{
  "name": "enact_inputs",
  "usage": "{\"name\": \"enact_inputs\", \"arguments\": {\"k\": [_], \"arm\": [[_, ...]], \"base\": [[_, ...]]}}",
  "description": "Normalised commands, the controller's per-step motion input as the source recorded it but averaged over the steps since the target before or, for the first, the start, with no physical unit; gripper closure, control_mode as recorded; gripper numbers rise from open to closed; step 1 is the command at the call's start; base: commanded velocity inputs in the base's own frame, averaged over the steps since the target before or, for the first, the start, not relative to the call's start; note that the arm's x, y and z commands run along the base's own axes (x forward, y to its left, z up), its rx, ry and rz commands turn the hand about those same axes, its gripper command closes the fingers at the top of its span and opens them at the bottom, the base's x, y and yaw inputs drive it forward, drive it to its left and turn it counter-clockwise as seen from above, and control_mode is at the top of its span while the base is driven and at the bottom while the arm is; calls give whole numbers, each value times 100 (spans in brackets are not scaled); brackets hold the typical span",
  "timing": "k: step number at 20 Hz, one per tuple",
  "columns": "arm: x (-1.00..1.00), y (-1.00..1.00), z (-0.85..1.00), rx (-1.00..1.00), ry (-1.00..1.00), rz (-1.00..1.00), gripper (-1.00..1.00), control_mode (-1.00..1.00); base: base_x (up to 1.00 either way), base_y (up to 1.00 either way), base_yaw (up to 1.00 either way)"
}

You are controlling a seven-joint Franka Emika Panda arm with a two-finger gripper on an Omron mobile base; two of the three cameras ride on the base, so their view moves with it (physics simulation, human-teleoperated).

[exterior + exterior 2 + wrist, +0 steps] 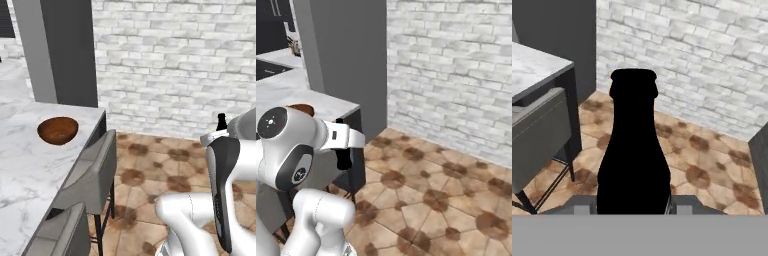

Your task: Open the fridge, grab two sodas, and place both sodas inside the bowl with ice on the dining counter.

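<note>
Soda (633,150) is sitting in the robot's gripper (633,207), which is squeezing it around the middle, standing up over the open brown tile floor (165,170). Going big to small: the white dining counter (30,150) is ending at its corner, grey stools (92,175) are tucked along its edge, and the brown bowl (58,130) is waiting near that corner.

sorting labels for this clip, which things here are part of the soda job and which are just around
Part of the job:
- soda bottle, held in the gripper
- wooden bowl, nothing visible in it
- marble dining counter under the bowl

Just around:
- grey stools at the counter's edge
- brick wall
- tiled floor
- grey pillar
</note>
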Motion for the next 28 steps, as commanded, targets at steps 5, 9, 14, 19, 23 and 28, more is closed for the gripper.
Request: {"name": "enact_inputs", "arguments": {"k": [5,9,14,19,23,28], "arm": [[0,0,0,0,0,0,100,100],[0,0,0,0,0,0,100,100],[0,0,0,0,0,0,100,100],[0,0,0,0,0,0,100,100],[0,0,0,0,0,0,100,100],[0,0,0,0,0,0,100,100]], "base": [[63,-8,48],[55,0,49],[65,-7,49],[64,-7,51],[60,-3,52],[66,-7,51]]}}
